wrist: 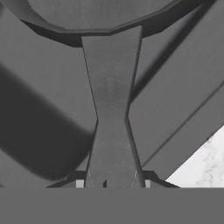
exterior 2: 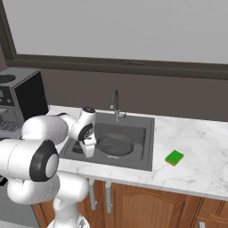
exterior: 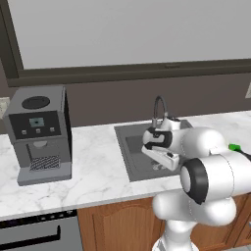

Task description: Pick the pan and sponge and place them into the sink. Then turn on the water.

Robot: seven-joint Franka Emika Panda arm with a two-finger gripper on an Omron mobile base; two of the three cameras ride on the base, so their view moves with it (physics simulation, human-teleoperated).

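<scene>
The dark grey pan point(exterior 2: 115, 144) lies low inside the sink point(exterior 2: 149, 147). In the hand view its handle point(wrist: 111, 96) runs from my fingertips up to the round rim point(wrist: 96, 13). My gripper point(wrist: 113, 183) is shut on the end of that handle and reaches down into the basin's left part point(exterior 2: 89, 150); it also shows as the gripper point(exterior: 164, 158). The green and yellow sponge point(exterior 2: 174, 157) rests on the counter right of the sink, with a green corner of the sponge point(exterior: 234, 146) showing past the arm. The water is out of view.
A curved faucet point(exterior 2: 115, 104) stands at the sink's back edge, seen too as the faucet point(exterior: 159, 110). A grey coffee machine point(exterior: 39, 132) sits on the marble counter far to the left. A wall with a window ledge rises behind the counter.
</scene>
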